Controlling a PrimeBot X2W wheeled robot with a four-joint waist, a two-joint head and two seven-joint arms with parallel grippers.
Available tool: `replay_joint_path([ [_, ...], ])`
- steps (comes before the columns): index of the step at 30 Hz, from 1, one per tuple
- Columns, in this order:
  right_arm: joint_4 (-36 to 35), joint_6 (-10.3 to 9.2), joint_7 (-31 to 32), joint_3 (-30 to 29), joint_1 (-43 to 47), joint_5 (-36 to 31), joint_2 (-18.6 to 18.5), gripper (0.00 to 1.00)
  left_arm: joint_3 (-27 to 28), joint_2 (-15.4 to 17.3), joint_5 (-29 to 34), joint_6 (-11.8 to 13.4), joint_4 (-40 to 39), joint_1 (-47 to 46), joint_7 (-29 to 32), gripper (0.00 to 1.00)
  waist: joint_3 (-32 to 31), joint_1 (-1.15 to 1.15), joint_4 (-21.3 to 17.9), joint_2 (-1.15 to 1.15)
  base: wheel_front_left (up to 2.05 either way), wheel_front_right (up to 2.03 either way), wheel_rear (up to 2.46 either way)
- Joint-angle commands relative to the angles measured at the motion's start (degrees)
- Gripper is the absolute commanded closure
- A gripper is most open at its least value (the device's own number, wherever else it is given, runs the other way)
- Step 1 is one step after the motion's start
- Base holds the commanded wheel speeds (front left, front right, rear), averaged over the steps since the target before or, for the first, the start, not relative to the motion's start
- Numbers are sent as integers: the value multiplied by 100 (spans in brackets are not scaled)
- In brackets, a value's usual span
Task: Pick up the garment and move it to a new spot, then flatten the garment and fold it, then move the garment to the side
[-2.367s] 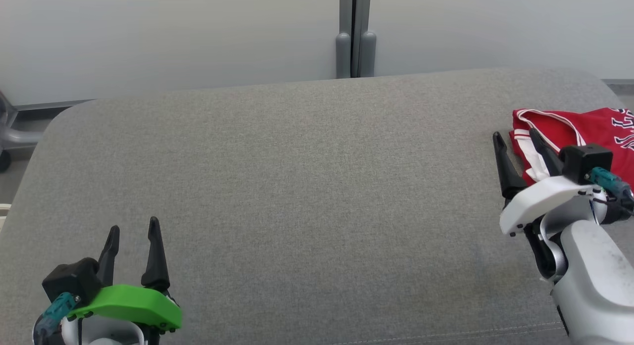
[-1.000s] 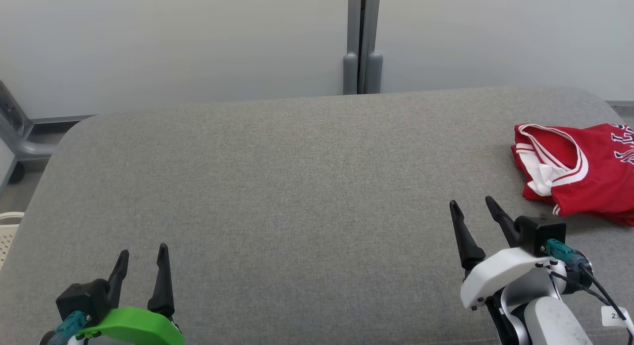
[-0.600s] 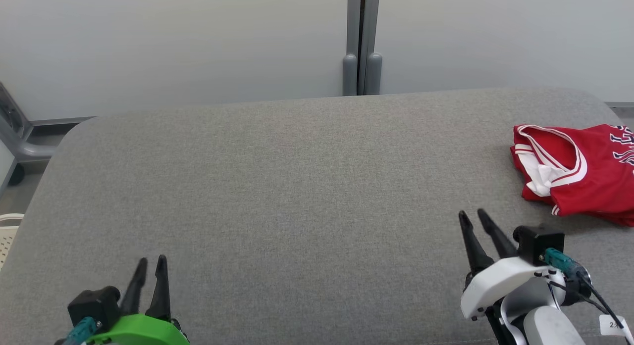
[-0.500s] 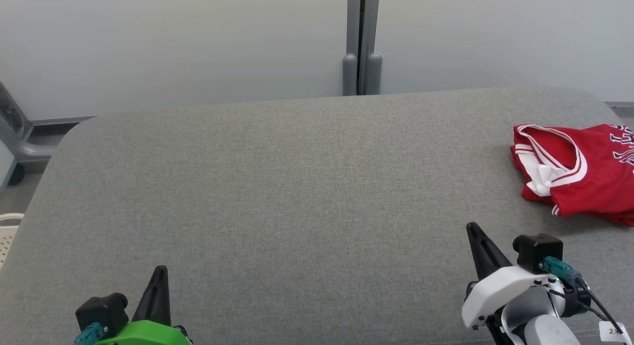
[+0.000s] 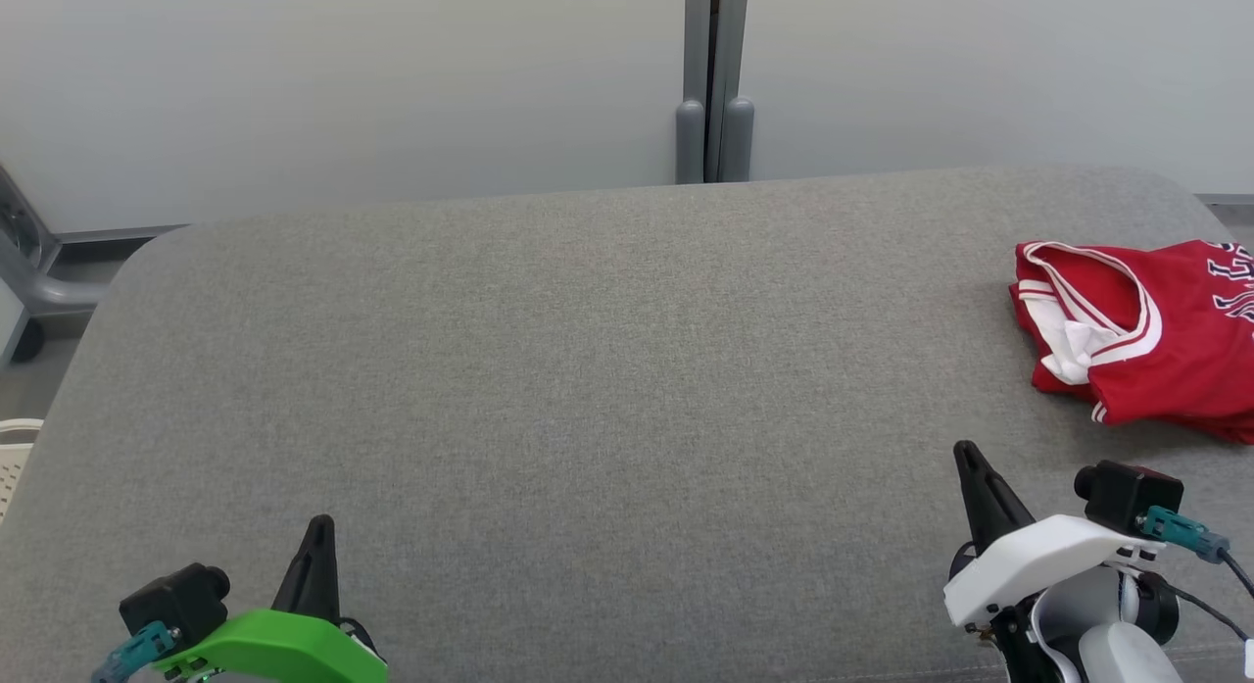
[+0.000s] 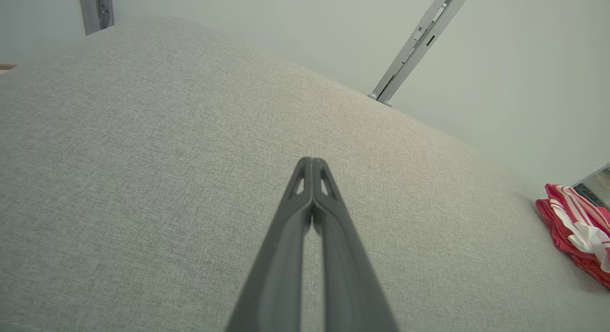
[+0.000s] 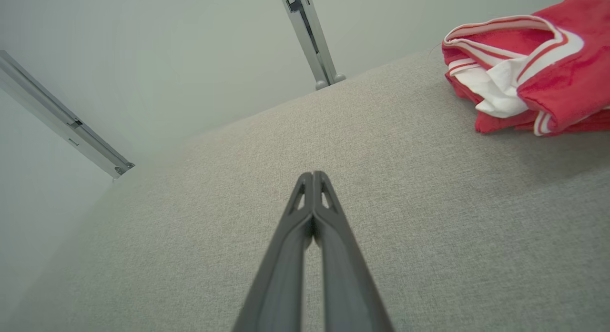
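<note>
At the right edge of the tabletop (image 5: 588,369) we note the folded red garment (image 5: 1146,340); left hand (image 5: 318,522) and right hand (image 5: 965,451) both clenched, empty, apart from it.

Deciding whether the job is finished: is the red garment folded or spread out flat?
Folded. The red garment lies as a compact layered bundle at the grey surface's right end; the right wrist view shows stacked edges.

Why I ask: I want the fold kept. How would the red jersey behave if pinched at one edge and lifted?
Probably floppy: the red jersey lies in rumpled layers on the grey cushion, so one edge lifted would likely let the rest drape and unfold. Likely light: thin cloth. Pushed, it may bunch on the woven surface rather than slide.
</note>
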Motion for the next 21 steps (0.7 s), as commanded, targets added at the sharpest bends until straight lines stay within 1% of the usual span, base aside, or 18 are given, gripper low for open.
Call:
replay_joint_path([
  [1,-109,0,35,-68,-107,266,-18,100,142,-16,-167,-82,-33,-180,42,100,5,0,-1,0,0,0,0],
  [15,-115,0,229,-323,-97,1519,-23,100,572,-376,-894,-482,93,-285,261,100,55,0,-15,0,0,0,0],
  [21,-114,0,291,-408,-96,1922,-25,100,709,-492,-1127,-610,135,-313,335,100,73,0,-20,0,0,0,0],
])
